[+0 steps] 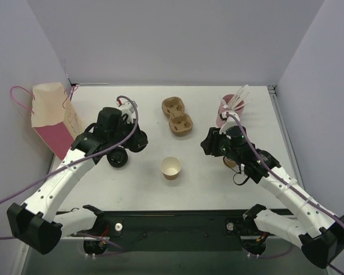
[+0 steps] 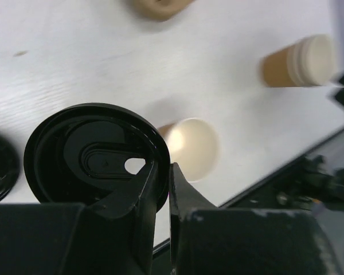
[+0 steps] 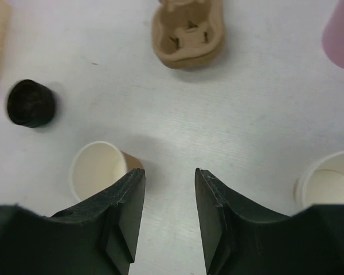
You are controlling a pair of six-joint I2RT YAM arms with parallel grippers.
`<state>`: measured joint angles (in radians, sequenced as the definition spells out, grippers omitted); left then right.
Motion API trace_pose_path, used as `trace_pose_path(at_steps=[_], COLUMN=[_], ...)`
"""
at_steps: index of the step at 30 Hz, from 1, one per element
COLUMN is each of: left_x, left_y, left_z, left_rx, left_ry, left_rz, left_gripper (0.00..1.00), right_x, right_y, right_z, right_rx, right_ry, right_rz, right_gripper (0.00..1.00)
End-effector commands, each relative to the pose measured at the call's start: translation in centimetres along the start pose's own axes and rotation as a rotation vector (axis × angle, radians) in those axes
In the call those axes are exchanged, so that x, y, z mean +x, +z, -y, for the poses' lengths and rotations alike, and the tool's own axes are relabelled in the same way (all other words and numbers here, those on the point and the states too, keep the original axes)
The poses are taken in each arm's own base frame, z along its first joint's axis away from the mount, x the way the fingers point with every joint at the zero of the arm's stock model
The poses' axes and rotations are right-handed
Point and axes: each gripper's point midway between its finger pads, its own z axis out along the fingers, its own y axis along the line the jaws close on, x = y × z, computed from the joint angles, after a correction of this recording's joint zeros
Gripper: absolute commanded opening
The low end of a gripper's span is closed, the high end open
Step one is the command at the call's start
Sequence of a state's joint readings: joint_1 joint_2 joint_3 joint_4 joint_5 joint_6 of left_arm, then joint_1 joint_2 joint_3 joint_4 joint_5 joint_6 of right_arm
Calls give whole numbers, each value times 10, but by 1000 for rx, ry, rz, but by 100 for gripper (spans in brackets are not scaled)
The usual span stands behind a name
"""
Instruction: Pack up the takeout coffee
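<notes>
The left claw [image 2: 160, 172] is pinched shut on the rim of a flat black plastic lid [image 2: 94, 154]. The right claw [image 3: 169, 183] hangs with its fingers partly open and nothing between them. On the white table [image 1: 200, 184] I count two small kraft-brown paper cups, both upright and uncovered. The middle cup [image 1: 171, 167] stands between the two claws. The right-hand cup [image 3: 331, 184] is tucked partly under the right arm. There are two black lids in all, and the second black lid [image 1: 117, 159] lies just beside the left claw. Farther back sits one brown moulded-pulp two-hole tray [image 1: 176, 116], both holes unfilled. To its right is one pink cup [image 1: 225, 112] bristling with white sticks. At the far left edge stands one paper bag [image 1: 53, 117], kraft above, pink below, with pink cord handles.
</notes>
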<state>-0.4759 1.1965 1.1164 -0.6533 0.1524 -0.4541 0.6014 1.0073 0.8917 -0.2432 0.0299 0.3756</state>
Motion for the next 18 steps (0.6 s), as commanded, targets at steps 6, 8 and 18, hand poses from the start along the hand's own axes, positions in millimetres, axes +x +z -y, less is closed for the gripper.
trace_pose_path(at_steps=[6, 8, 18], left_x=[-42, -42, -27], left_y=[-117, -131, -164], left_z=[142, 153, 169], left_rx=[813, 915, 1132], left_ry=[56, 47, 18], left_rz=[257, 283, 258], left_gripper=[11, 11, 11], right_x=[-86, -98, -96], right_y=[-58, -76, -106], right_z=[-108, -123, -163], right_rx=[-722, -884, -1206], right_ry=[393, 459, 301], right_rz=[444, 497, 534], right_gripper=[43, 45, 45])
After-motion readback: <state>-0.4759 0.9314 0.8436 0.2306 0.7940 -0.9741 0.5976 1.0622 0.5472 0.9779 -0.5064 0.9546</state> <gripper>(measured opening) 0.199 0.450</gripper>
